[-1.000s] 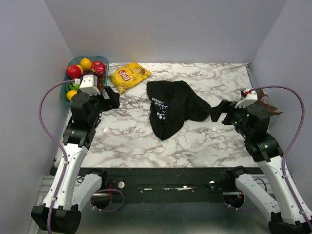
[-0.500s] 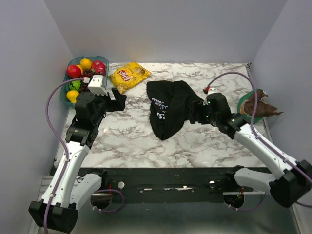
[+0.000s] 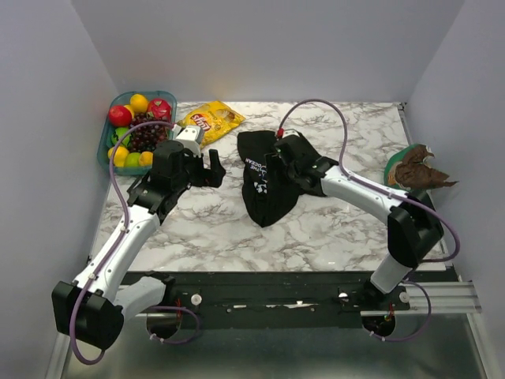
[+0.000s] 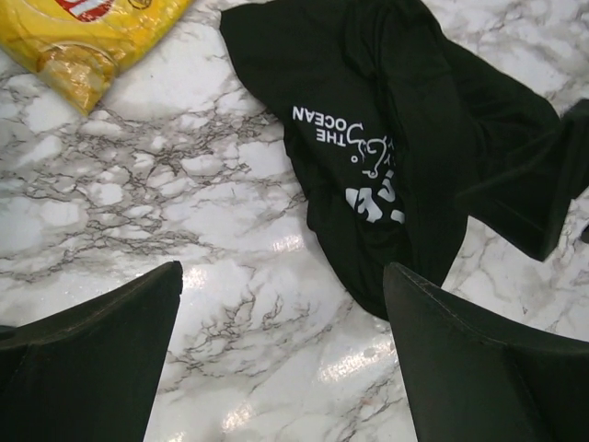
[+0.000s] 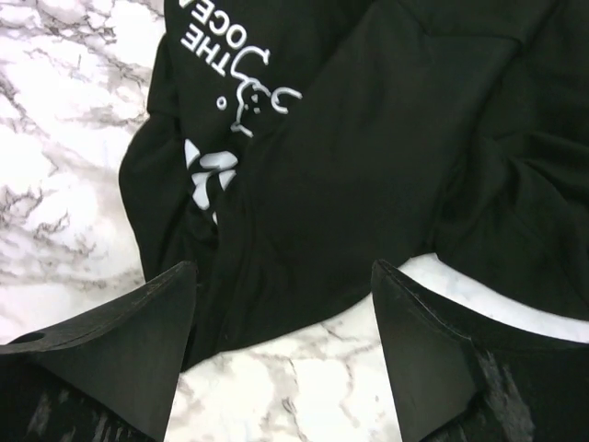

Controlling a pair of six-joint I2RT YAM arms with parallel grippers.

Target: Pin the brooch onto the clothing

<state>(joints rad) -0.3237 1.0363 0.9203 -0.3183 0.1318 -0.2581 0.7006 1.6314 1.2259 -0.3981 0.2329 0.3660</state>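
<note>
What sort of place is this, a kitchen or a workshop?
Probably a robot test booth, not a kitchen: plain grey walls box in a marble-patterned tabletop, a white left arm and right arm are mounted at its near edge, and a crumpled black T-shirt and yellow crisp bag lie like props.

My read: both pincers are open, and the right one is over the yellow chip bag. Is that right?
Not quite. The left pincer and right pincer are both open, but the right one is over the black T-shirt, not the yellow chip bag. The right wrist view shows it.
</note>
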